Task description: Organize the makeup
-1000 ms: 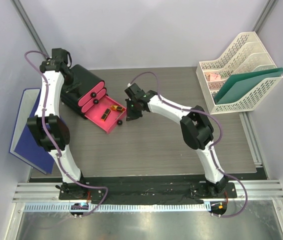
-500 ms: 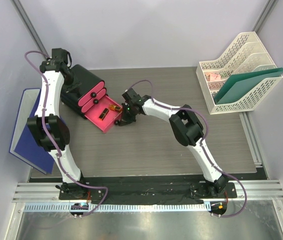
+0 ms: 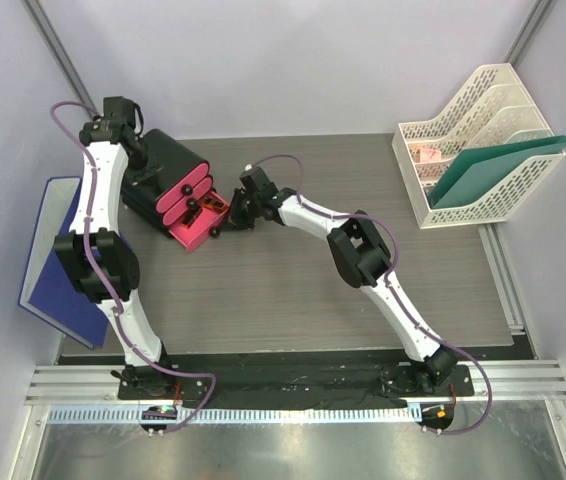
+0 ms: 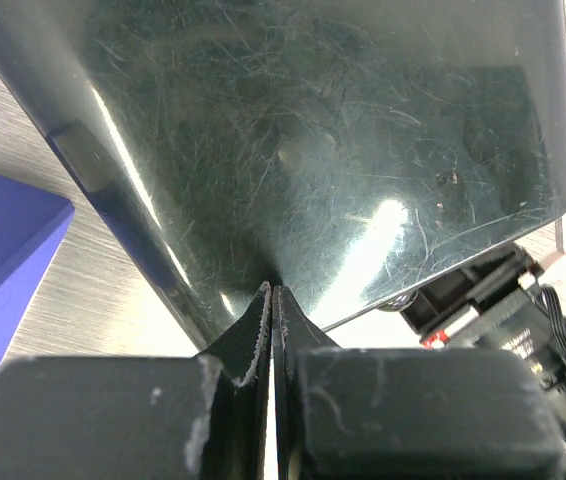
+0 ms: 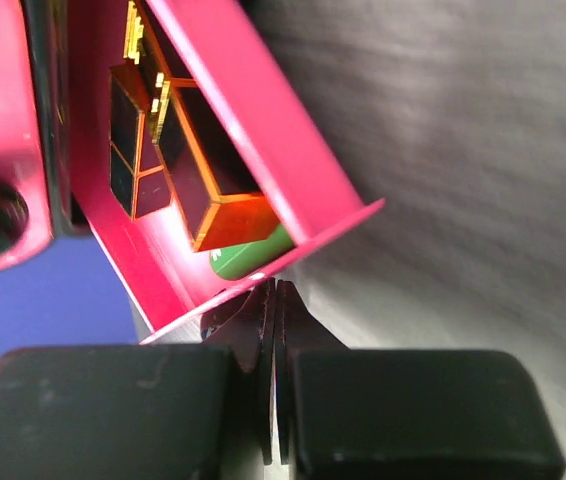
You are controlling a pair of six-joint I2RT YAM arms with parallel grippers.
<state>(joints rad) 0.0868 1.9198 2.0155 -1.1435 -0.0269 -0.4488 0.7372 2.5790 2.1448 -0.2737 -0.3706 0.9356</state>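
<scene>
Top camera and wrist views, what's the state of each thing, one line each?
Lowest pink plastic drawer: partly open.
Upper pink drawers: shut.
Black-and-gold lipsticks: lying inside that drawer.
Green tube: inside it too.
Left gripper: shut, tips against glossy black box.
Right gripper: shut, at the drawer's front.

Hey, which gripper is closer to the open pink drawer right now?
Right. The right gripper, shut, is right at the front end of the open pink drawer. The left gripper, also shut, is against the top of the black box.
</scene>
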